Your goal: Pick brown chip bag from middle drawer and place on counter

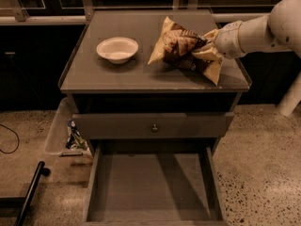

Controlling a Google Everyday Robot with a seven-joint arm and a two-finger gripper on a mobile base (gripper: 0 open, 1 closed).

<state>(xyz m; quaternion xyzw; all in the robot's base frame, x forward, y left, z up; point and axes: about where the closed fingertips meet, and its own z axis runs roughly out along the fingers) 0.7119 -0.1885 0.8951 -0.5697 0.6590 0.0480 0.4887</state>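
The brown chip bag (181, 46), dark brown and cream, rests on the right half of the grey counter (127, 76), its left corner tilted up. My gripper (205, 50) reaches in from the right on a white arm and is opening at the bag's right end, low over the counter. The middle drawer (150, 187) stands pulled out below, its flat grey floor bare.
A white bowl (117, 49) sits on the counter's left half. A closed drawer front with a small knob (154, 127) is above the open drawer. A clear bin (59, 128) holding a crumpled wrapper (74, 134) stands left of the cabinet. A black bar (30, 192) lies at lower left.
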